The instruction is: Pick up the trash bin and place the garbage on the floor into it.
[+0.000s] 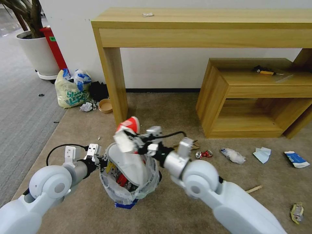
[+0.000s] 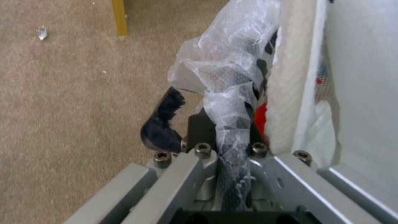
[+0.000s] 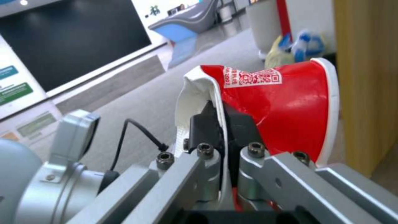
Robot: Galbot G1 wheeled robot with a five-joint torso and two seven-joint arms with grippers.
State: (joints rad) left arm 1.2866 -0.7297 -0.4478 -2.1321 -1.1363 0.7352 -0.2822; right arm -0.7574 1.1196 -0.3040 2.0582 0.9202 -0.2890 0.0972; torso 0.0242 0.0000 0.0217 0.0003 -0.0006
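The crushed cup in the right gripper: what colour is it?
Red outside with a white rim and white inside, a printed white label; the crushed cup shows best in the right wrist view.

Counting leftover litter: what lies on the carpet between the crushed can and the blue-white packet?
Head view: clear plastic and a pale-blue tissue lie between can and packet.
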